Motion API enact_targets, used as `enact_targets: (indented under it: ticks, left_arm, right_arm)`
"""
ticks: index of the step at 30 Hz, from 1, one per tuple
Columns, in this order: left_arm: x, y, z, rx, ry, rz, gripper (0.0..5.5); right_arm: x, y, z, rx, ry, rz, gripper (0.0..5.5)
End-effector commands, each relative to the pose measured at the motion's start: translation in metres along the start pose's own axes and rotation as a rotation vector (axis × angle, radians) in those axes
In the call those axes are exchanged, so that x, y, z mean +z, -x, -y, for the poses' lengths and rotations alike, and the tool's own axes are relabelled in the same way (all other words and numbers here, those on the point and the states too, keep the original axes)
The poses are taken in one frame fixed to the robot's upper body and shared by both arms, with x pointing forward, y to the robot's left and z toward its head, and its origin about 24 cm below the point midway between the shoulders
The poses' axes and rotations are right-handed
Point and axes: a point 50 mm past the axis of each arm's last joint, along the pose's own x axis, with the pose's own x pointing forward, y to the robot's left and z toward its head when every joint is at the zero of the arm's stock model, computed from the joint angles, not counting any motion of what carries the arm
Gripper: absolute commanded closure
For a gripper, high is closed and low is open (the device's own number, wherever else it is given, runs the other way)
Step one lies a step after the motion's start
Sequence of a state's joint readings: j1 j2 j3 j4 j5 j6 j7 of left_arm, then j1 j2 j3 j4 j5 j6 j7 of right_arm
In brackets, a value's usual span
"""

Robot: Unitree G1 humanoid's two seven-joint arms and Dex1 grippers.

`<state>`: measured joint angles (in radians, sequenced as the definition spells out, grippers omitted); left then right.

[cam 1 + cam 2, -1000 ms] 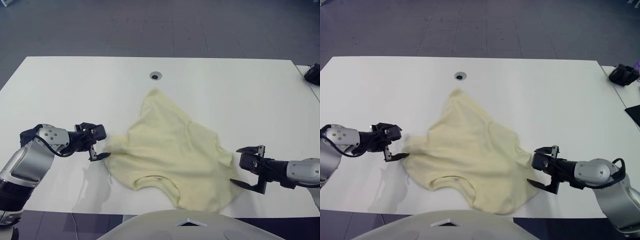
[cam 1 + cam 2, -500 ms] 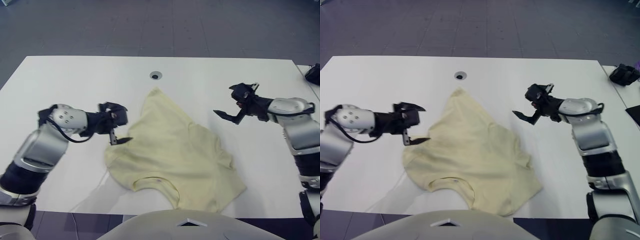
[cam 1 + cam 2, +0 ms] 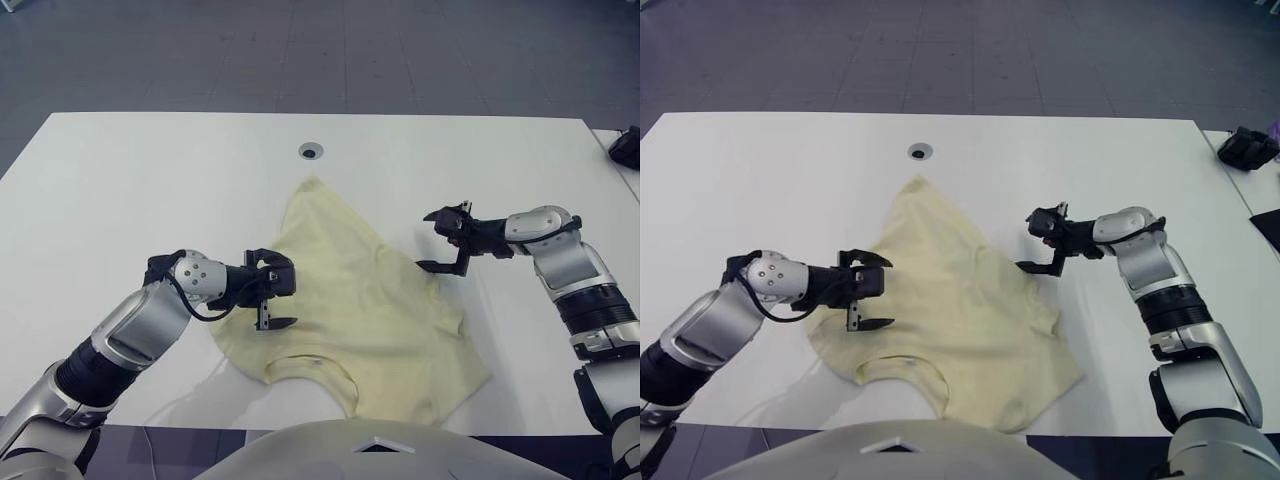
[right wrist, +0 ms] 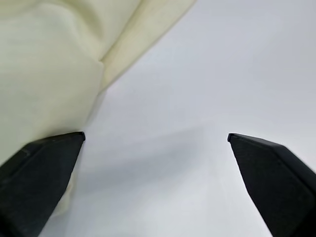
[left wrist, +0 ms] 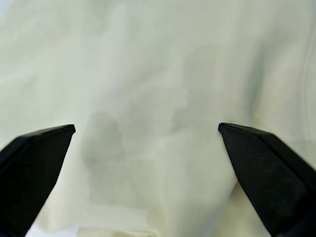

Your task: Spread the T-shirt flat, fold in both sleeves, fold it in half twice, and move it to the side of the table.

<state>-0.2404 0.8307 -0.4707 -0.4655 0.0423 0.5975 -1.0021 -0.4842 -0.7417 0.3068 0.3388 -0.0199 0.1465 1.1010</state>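
1. The T-shirt (image 3: 350, 300) is pale yellow and lies crumpled on the white counter (image 3: 150, 170), around the middle and reaching toward the near edge.
2. It is not flat. Soft folds run across the cloth, and one narrow corner points toward a small round hole (image 3: 311, 151) in the counter, without reaching it.
3. The neck opening (image 3: 312, 366) is at the near side of the shirt, close to the near edge of the counter.
4. The left claw (image 3: 272, 290) is over the left border of the T-shirt, and its two fingers stand wide apart with nothing between them.
5. In the left wrist view the left claw (image 5: 146, 128) has yellow cloth under the whole gap. I cannot tell if the fingertips (image 5: 37, 158) touch the cloth.
6. The right claw (image 3: 432, 240) is at the right border of the T-shirt, farther from the near edge than the left claw. It is also wide and holds nothing.
7. In the right wrist view the right claw (image 4: 155, 136) has mostly bare counter in the gap, and the edge of the shirt lies beside one finger (image 4: 39, 168).
8. A dark object (image 3: 1245, 148) lies on a separate surface just beyond the right end of the counter, well apart from the shirt.
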Motion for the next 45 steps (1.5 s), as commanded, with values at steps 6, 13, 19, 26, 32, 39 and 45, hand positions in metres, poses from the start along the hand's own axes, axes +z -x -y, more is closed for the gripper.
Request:
enact_targets:
  ticks: [6,13,19,26,32,39,45]
  left_arm:
    - [-0.008,-0.004,0.002,0.0,0.012,-0.041,0.1]
    - [-0.01,-0.006,0.003,-0.002,0.015,-0.052,0.1]
    - [-0.011,-0.005,0.002,-0.009,0.008,-0.06,0.1]
    - [-0.012,-0.004,0.0,-0.013,-0.001,-0.07,0.1]
    - [-0.011,-0.004,0.001,-0.016,-0.008,-0.072,0.1]
    - [-0.011,-0.005,0.0,-0.017,-0.013,-0.073,0.1]
    - [-0.011,-0.006,0.001,-0.013,-0.012,-0.074,0.1]
  right_arm:
    - [0.034,0.002,0.002,0.004,0.095,0.076,0.11]
    - [0.049,-0.004,-0.014,0.08,0.147,0.103,0.11]
    - [0.054,-0.006,0.002,-0.039,0.13,0.117,0.11]
    - [0.048,-0.012,0.028,-0.153,0.09,0.095,0.11]
    - [0.037,-0.028,0.023,-0.12,0.093,0.069,0.11]
    - [0.033,-0.031,0.016,-0.077,0.104,0.056,0.11]
    - [0.027,-0.032,0.012,-0.046,0.111,0.035,0.11]
